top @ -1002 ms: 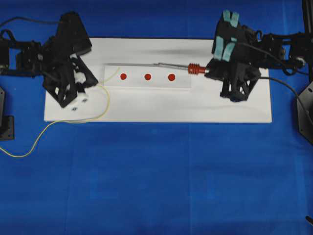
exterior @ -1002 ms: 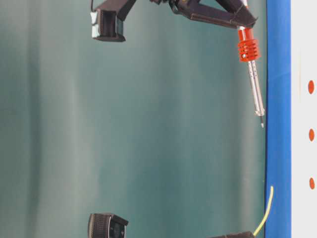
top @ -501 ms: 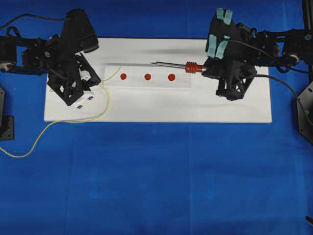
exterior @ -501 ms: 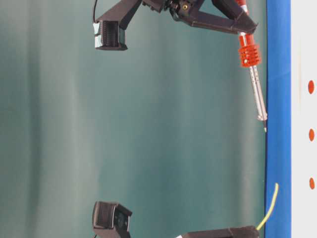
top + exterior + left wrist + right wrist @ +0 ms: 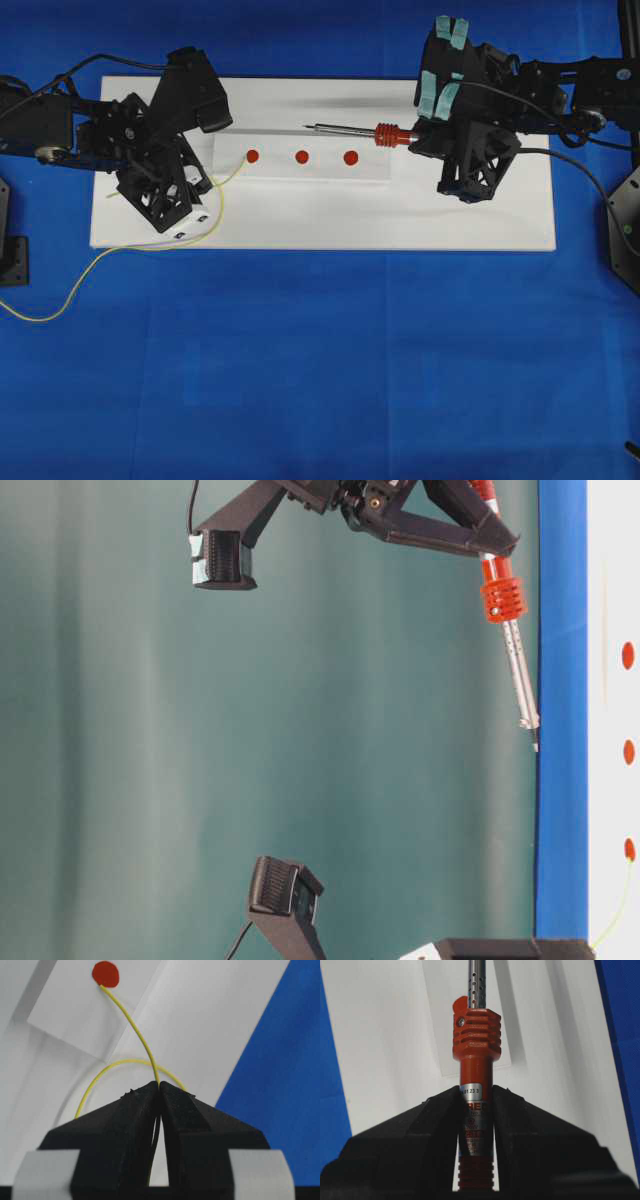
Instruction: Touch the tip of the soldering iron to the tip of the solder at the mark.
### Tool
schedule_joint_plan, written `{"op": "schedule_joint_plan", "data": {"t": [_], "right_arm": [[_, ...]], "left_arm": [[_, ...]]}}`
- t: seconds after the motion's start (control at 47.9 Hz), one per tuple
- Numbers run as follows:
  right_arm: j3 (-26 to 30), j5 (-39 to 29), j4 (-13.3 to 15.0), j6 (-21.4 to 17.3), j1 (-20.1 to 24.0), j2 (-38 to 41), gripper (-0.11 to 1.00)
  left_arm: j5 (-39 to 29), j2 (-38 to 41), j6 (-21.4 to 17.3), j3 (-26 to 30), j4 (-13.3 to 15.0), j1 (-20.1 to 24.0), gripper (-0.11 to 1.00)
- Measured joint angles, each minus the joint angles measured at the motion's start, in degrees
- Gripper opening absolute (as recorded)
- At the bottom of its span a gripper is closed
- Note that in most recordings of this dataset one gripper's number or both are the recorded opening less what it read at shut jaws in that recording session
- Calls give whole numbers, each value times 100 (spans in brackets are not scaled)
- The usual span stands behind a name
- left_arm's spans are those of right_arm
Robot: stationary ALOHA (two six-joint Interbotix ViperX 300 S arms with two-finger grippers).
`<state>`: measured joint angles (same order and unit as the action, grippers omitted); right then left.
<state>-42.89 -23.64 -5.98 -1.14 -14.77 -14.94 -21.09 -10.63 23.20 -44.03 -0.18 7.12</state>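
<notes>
My left gripper (image 5: 159, 1085) is shut on the solder (image 5: 135, 1025), a thin yellow wire. The wire's free tip rests on the red mark (image 5: 105, 974). From overhead this is the leftmost mark (image 5: 252, 156) of three on a white strip, with my left gripper (image 5: 203, 188) just left of it. My right gripper (image 5: 476, 1091) is shut on the red handle of the soldering iron (image 5: 476, 1035). The soldering iron (image 5: 350, 130) lies along the strip's far edge, pointing left. Its dark tip (image 5: 534, 745) hangs above the board, apart from the solder (image 5: 620, 910).
A white board (image 5: 320, 215) on blue cloth carries the strip with the middle mark (image 5: 302, 156) and right mark (image 5: 351, 157). The solder's slack loops over the board's front left and trails off onto the cloth (image 5: 60, 300). Black cables run behind both arms.
My left gripper has moved right and down, bringing the solder's tip onto the left mark. My right gripper has shifted slightly left, dipping the iron's tip toward the board.
</notes>
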Motion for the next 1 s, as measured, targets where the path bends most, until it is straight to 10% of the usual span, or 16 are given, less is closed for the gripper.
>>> {"op": "schedule_joint_plan", "data": {"t": [1.002], "right_arm": [[1169,9,97,18,255,1608,7]], "left_arm": [[149,9,44,-123,0,-18,3]]}}
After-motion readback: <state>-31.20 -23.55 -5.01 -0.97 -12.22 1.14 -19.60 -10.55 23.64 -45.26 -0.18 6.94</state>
